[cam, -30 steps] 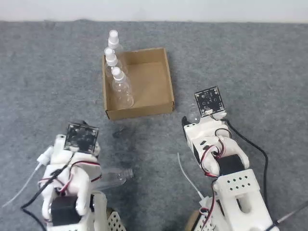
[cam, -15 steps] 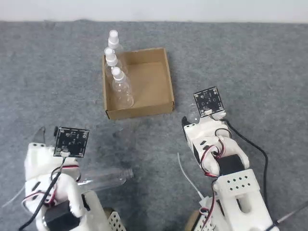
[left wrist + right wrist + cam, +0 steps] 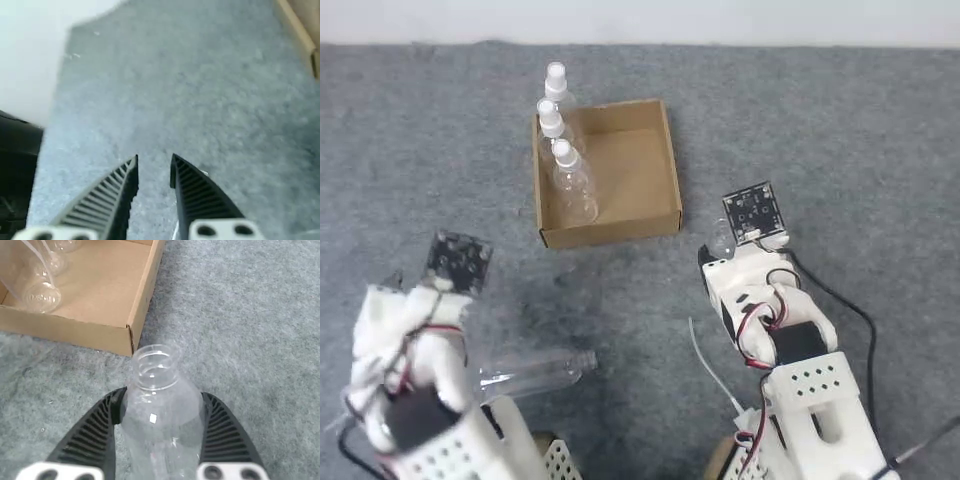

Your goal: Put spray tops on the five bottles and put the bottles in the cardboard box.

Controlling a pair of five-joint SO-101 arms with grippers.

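Starting at the left of the high view, the left arm (image 3: 415,390) stands over the grey carpet (image 3: 840,130), well apart from the cardboard box (image 3: 672,170). In the left wrist view, the left gripper (image 3: 153,167) points down at bare carpet. Its jaws stand a narrow gap apart, and nothing shows between the tips. A corner of the box appears at the edge of that view.

Just beside the left arm's base, an uncapped bottle (image 3: 535,370) lies on its side on the carpet. Its open neck points toward the right arm, and neither gripper touches it.

Farther back, the box sits open on the carpet. Three bottles with white spray tops stand upright in a row along the wall on the high view's left side:
- rear bottle (image 3: 556,85)
- middle bottle (image 3: 551,120)
- front bottle (image 3: 570,185)

A thin white tube (image 3: 705,362) lies on the carpet just beside the right arm (image 3: 790,345).

At the right, the right gripper (image 3: 161,396) is closed on a second uncapped bottle (image 3: 157,412). One jaw presses each side of the clear body, and the open threaded neck points away from the wrist. The held bottle is near the front corner of the box, outside it and not touching it.
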